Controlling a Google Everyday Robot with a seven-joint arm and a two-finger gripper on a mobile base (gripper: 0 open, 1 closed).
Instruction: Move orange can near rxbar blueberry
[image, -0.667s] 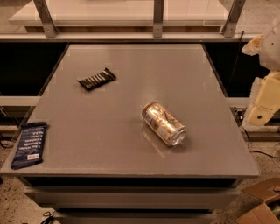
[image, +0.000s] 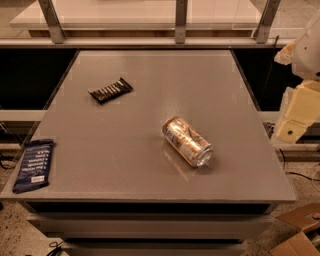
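Observation:
The orange can (image: 187, 141) lies on its side right of the middle of the grey table (image: 150, 75), its silver end toward the front right. The rxbar blueberry (image: 34, 165), a flat navy wrapper with white text, lies at the table's front left corner, partly over the edge. The gripper (image: 296, 117) shows as a cream-coloured part of the arm at the right edge of the view, off the table's right side and well apart from the can. It holds nothing that I can see.
A smaller black-brown bar wrapper (image: 110, 90) lies at the back left of the table. A metal rail with posts (image: 180, 22) runs behind the table. A cardboard box (image: 300, 235) sits on the floor at the front right.

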